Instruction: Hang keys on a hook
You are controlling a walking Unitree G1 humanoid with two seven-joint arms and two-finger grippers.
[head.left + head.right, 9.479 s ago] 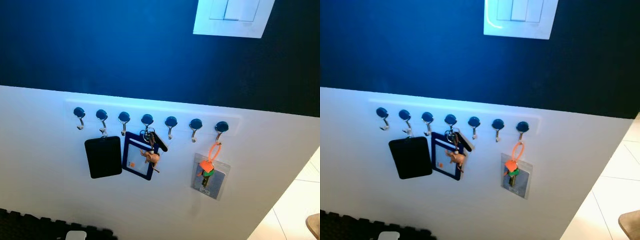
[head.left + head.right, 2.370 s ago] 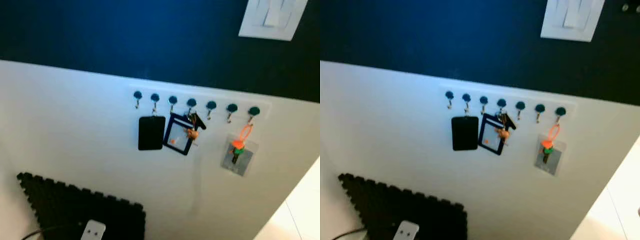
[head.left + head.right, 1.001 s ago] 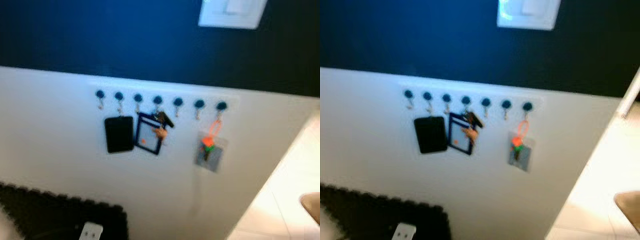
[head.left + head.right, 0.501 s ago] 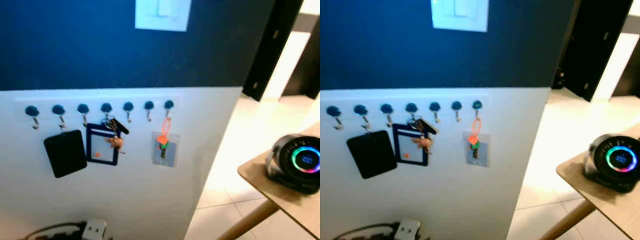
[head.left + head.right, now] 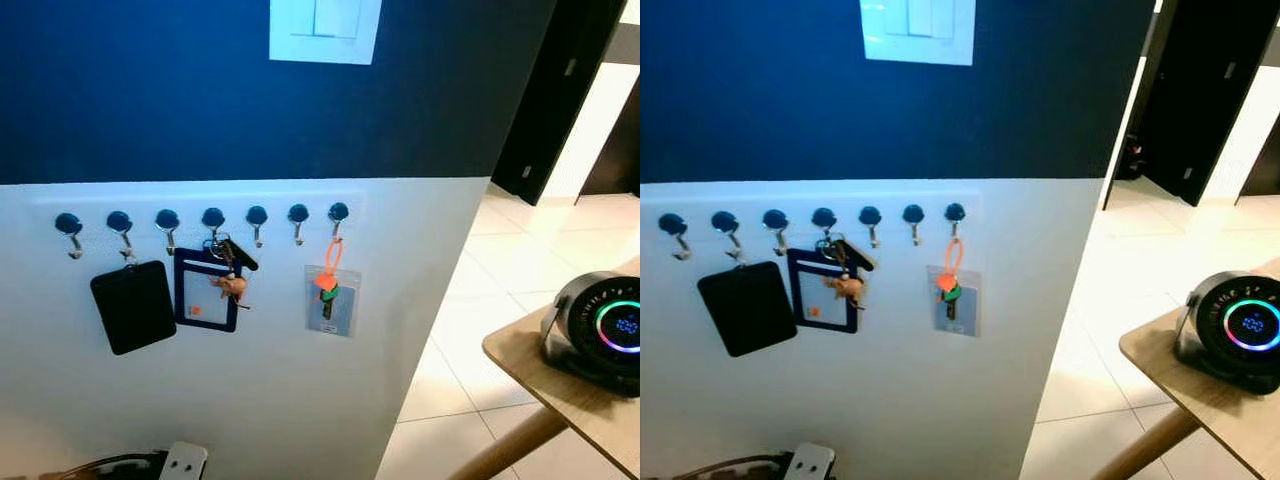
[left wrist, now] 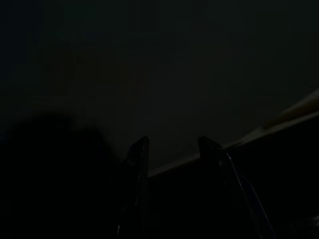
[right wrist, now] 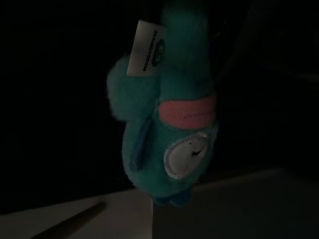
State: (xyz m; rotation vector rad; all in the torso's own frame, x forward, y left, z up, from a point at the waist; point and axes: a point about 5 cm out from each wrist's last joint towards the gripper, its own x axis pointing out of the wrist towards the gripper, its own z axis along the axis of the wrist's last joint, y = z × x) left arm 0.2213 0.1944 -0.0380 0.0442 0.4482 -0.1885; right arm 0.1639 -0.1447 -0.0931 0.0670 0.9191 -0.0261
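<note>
The left gripper (image 6: 174, 154) is hanging idle in deep shade, its two black fingers standing apart with nothing between them. In the right wrist view a teal plush charm (image 7: 167, 114) with a pink band, a small clock-like face and a white tag is dangling close before the lens. It is probably the fob of the keys to be hung, but whether the right gripper is closed on it cannot be told, since those fingers are not making themselves out in the dark.

Further out, the head camera is looking at a white lower wall with a row of seven blue-knobbed hooks (image 5: 257, 216). A black card holder (image 5: 132, 306) is hanging from the second hook, a blue badge holder (image 5: 205, 291) with a key bunch from the fourth, and an orange-looped key set (image 5: 328, 288) on a clear pouch from the seventh. The fifth hook and sixth hook (image 5: 298, 214) are looking free. A light switch (image 5: 325, 30) is sitting above on the dark blue wall, and a round speaker (image 5: 600, 330) with a glowing ring is resting on a wooden table (image 5: 540, 385) to the right.

To do this step well, the robot should probably be raising the charm to a free hook, presenting the ring above the tip and lowering gently.

The keys and their ring are not discernible; the plush top is cut off.
</note>
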